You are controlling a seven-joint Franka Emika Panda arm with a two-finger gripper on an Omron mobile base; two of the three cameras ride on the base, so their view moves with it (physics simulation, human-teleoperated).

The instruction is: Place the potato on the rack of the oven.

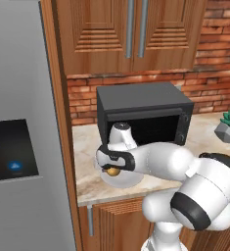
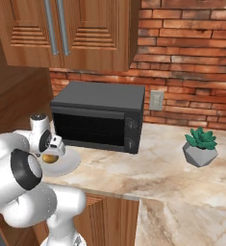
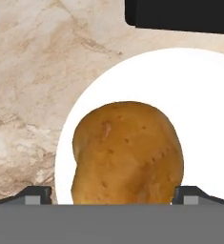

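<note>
The potato (image 3: 127,152) is golden-brown and oval and lies on a round white plate (image 3: 199,95) on the marble counter. From the base it shows small under the hand, in the left base view (image 1: 113,171) and the right base view (image 2: 49,158). My gripper (image 3: 112,198) is low over the plate and open. One fingertip (image 3: 37,195) stands left of the potato and the other right of it, close to its sides. The oven is in view but its rack is not clearly seen.
A black oven (image 1: 143,115) stands right behind the plate (image 1: 128,181), its front close to the hand. A grey fridge (image 1: 18,147) is to the left. A potted plant (image 2: 200,146) sits far right on the counter (image 2: 153,173). Wood cabinets hang above.
</note>
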